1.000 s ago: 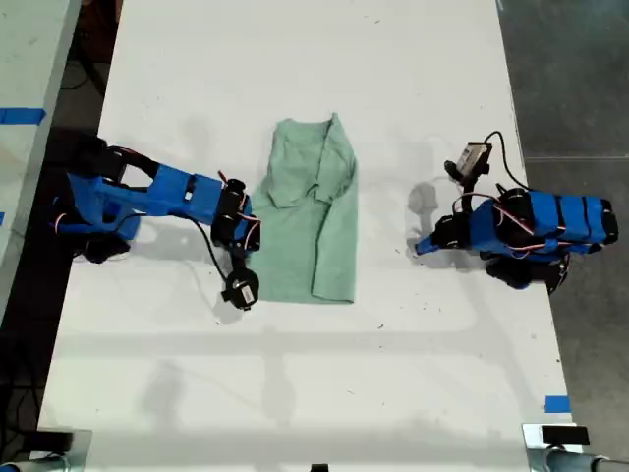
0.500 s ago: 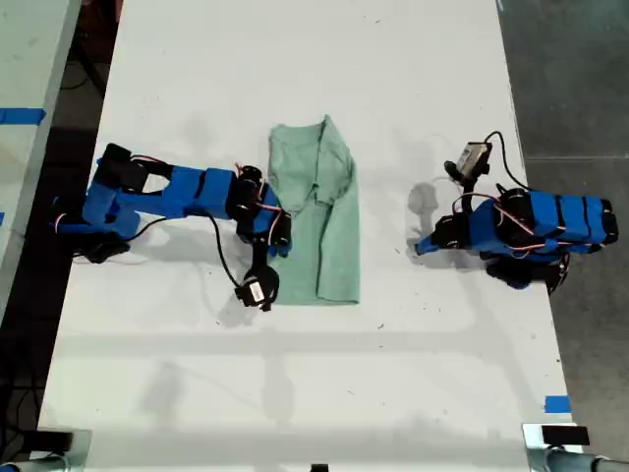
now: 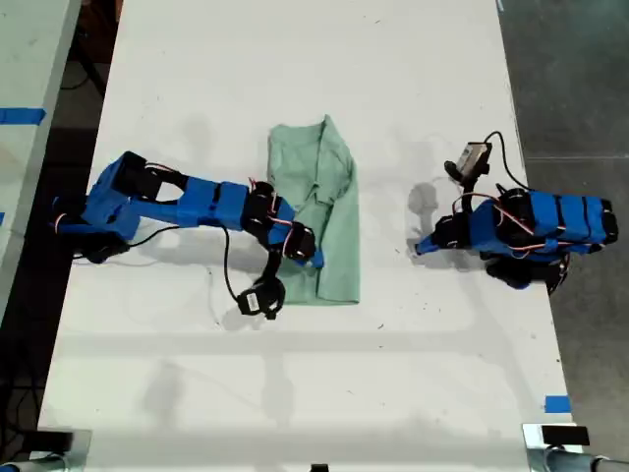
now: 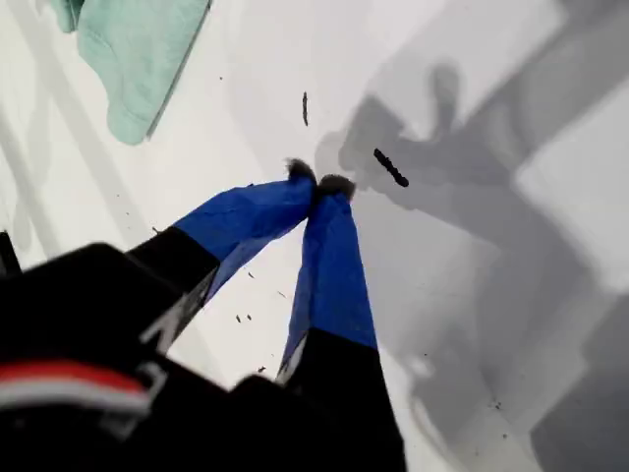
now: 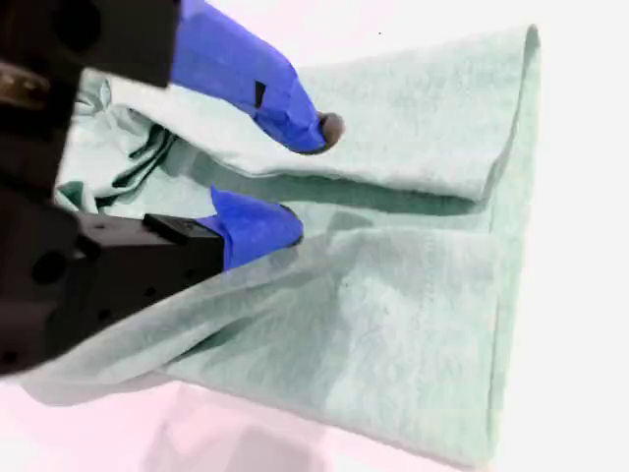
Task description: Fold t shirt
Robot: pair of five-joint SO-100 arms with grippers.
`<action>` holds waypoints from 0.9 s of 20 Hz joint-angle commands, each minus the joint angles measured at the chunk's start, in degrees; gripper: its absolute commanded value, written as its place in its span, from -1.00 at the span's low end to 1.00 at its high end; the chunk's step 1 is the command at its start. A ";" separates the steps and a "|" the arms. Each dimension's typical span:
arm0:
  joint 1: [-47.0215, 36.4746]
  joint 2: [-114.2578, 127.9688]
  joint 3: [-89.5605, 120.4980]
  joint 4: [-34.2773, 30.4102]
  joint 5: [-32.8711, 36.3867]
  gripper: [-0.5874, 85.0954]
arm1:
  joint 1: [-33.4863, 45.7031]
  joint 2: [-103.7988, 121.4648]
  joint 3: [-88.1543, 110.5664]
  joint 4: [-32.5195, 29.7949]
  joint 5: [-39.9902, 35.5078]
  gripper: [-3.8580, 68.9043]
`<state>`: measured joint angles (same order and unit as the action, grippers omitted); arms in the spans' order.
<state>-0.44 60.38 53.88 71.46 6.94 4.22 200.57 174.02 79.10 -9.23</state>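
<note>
White table (image 3: 295, 393), my second tool (image 5: 285, 177) parted over t shirt (image 3: 329, 226), my first tool (image 4: 319, 187) closed, empty.

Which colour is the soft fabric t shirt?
Pale mint-green soft fabric t shirt; the second wrist view shows it best.

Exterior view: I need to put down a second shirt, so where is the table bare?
Bare: the table above the t shirt, and the wide strip below it. Crowded: the middle band, with my second gripper over the shirt and my first gripper beside it.
</note>
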 commanded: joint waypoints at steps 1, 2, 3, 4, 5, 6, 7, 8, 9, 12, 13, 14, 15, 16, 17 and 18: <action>-1.93 12.48 -1.76 6.15 0.00 -0.98 | 0.00 0.62 2.46 0.44 0.00 -0.85; -2.46 17.23 -1.05 9.84 -1.32 -0.98 | 0.00 0.62 2.46 0.44 0.00 -0.85; -2.99 22.15 0.26 14.06 -3.52 -0.98 | 0.00 0.62 2.46 0.44 0.00 -0.85; -3.69 27.77 2.99 16.26 -4.13 -0.98 | 0.00 0.62 2.46 0.44 0.00 -0.85; -4.31 34.45 8.17 16.44 -4.66 -0.98 | 0.00 0.62 2.46 0.44 0.00 -0.85; -5.01 41.40 13.97 16.35 -5.19 -0.98 | 0.00 0.62 2.46 0.44 0.00 -0.85; -5.89 48.34 20.57 16.00 -6.15 -0.98 | 0.00 0.62 2.46 0.44 0.00 -0.85; -7.03 55.90 29.00 14.68 -7.03 -0.98 | 0.00 0.62 2.46 0.44 0.00 -0.85; -8.44 63.98 39.11 11.95 -7.91 -0.98 | 0.00 0.62 2.46 0.44 0.00 -0.85; -11.69 88.95 73.48 -2.55 -9.76 -0.99 | 0.09 0.62 2.46 0.44 0.00 -0.85; -11.95 94.75 82.97 -7.91 -9.76 -0.99 | 0.09 0.62 2.46 0.44 0.00 -0.85; -12.04 98.79 91.32 -12.57 -9.93 -0.99 | 0.09 0.62 2.46 0.44 0.09 -0.85; -12.13 102.13 98.79 -16.79 -9.93 -0.99 | 0.09 0.62 2.46 0.44 0.18 -0.85; -12.57 106.00 105.64 -20.13 -9.93 -0.99 | 0.09 0.62 2.46 0.44 0.18 -0.85; -13.45 111.27 111.80 -21.62 -9.93 -0.99 | 0.09 0.62 2.46 0.44 0.26 -0.85; -14.24 118.92 117.25 -21.27 -9.58 -0.99 | 0.09 0.62 2.46 0.44 0.26 -0.85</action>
<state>-13.01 167.78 161.81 52.82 -2.29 4.22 200.57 174.02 79.10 -9.23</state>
